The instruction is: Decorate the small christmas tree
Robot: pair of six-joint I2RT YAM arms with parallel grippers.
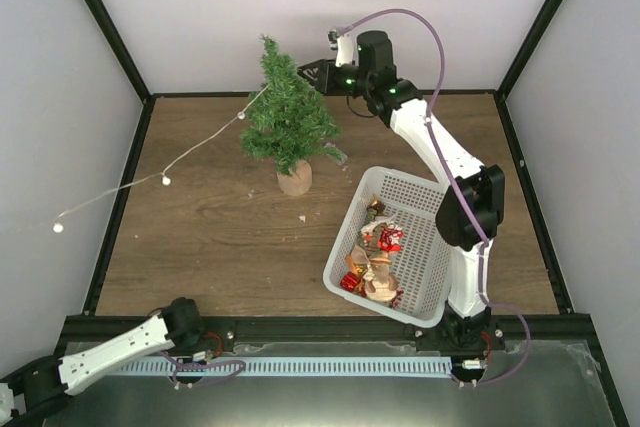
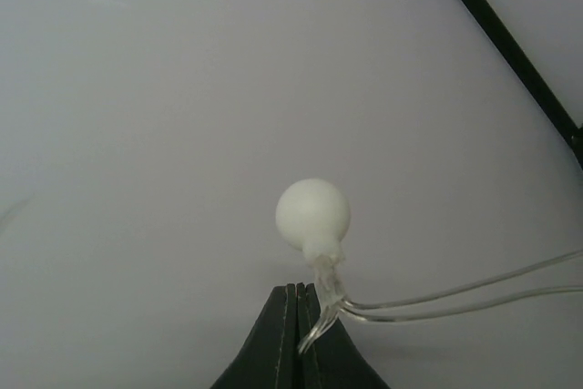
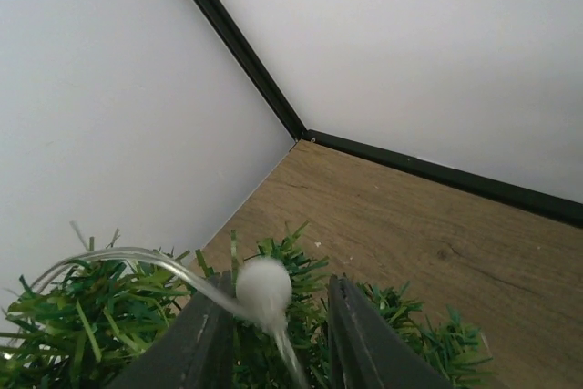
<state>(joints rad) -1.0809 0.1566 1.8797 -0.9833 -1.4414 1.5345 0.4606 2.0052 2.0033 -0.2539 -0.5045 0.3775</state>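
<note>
The small christmas tree [image 1: 288, 117] stands upright on its tan base [image 1: 294, 179] at the back middle of the table. A clear light string [image 1: 200, 145] with white bulbs runs from the tree out to the left. My right gripper [image 1: 316, 73] is at the tree's upper right. In the right wrist view it [image 3: 281, 283] is open above the green branches [image 3: 100, 325], with a blurred white bulb [image 3: 264, 287] and its wire between the fingers. My left gripper [image 2: 299, 291] is shut on the wire just below another white bulb [image 2: 312, 214], held against the pale wall. It is out of the top view.
A white slatted basket [image 1: 420, 197] with several small ornaments [image 1: 375, 262] sits at the right front, beside the right arm. The left arm [image 1: 110, 347] lies along the near edge. Black frame posts and pale walls enclose the wooden table [image 1: 220, 237].
</note>
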